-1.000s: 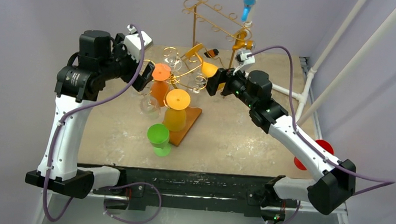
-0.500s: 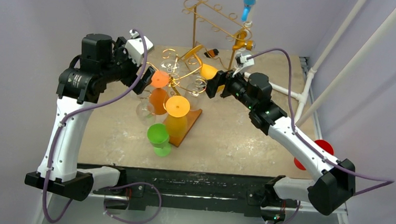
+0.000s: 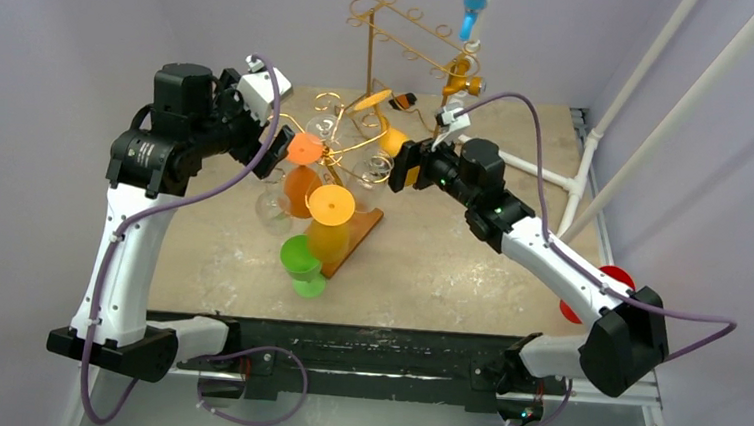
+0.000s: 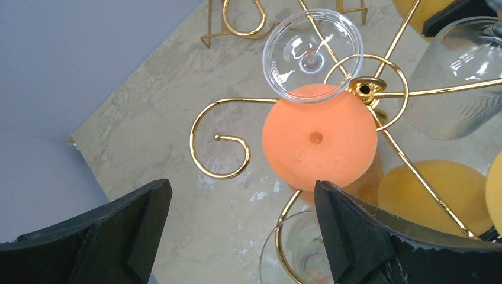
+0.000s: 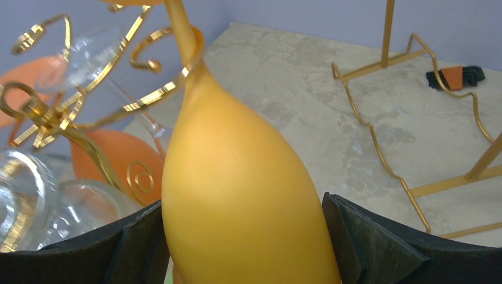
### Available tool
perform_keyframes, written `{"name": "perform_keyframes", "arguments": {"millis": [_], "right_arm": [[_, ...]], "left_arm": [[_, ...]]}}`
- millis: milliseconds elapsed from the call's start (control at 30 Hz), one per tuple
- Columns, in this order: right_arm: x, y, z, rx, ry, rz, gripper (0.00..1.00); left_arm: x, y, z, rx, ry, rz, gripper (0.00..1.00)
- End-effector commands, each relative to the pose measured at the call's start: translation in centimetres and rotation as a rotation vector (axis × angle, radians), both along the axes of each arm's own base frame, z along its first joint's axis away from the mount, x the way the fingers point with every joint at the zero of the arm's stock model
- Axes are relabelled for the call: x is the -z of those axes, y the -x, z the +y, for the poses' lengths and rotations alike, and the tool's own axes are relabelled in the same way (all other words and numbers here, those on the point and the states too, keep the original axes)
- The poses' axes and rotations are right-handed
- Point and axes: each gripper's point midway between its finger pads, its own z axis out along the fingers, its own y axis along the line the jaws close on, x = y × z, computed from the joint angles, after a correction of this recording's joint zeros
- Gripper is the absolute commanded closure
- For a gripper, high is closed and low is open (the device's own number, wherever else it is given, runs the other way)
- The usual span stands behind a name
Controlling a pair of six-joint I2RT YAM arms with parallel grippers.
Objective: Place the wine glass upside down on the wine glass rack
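Observation:
A yellow wine glass (image 5: 237,177) hangs bowl down, its stem hooked in a curled arm of the gold wine glass rack (image 3: 332,150). My right gripper (image 5: 243,207) is open, one finger close on each side of the bowl. From above, the yellow wine glass (image 3: 390,139) sits just left of the right gripper (image 3: 401,165). My left gripper (image 4: 243,195) is open over the table, nothing between its fingers. It hovers by the rack (image 4: 364,89), beside an orange glass foot (image 4: 319,142). The left gripper (image 3: 279,151) is at the rack's left side.
Clear glasses (image 4: 312,54) and orange ones (image 3: 331,215) also hang on the rack, which stands on a wooden base (image 3: 359,234). A green glass (image 3: 301,263) stands just in front. A taller gold rack (image 3: 405,35) stands behind. Hex keys (image 5: 456,77) lie at the back.
The right gripper opened slightly around the yellow glass. The rack's hung glasses shifted a little toward the near side. The left gripper stayed by the rack.

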Motion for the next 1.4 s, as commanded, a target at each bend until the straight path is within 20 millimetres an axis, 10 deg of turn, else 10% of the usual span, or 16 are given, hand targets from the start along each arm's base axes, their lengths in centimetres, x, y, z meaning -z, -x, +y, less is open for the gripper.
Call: {"name": "perform_keyframes", "arguments": {"millis": [0, 1367], "right_arm": [[1.5, -1.6, -2.1, 0.099, 0.042, -0.037, 0.03], [1.4, -5.2, 2.3, -0.042, 0.094, -0.159, 0.01]], "left_arm": [[-2.3, 0.1, -0.1, 0.016, 0.004, -0.079, 0.01], [-3.1, -0.1, -0.1, 0.020, -0.005, -0.078, 0.00]]}}
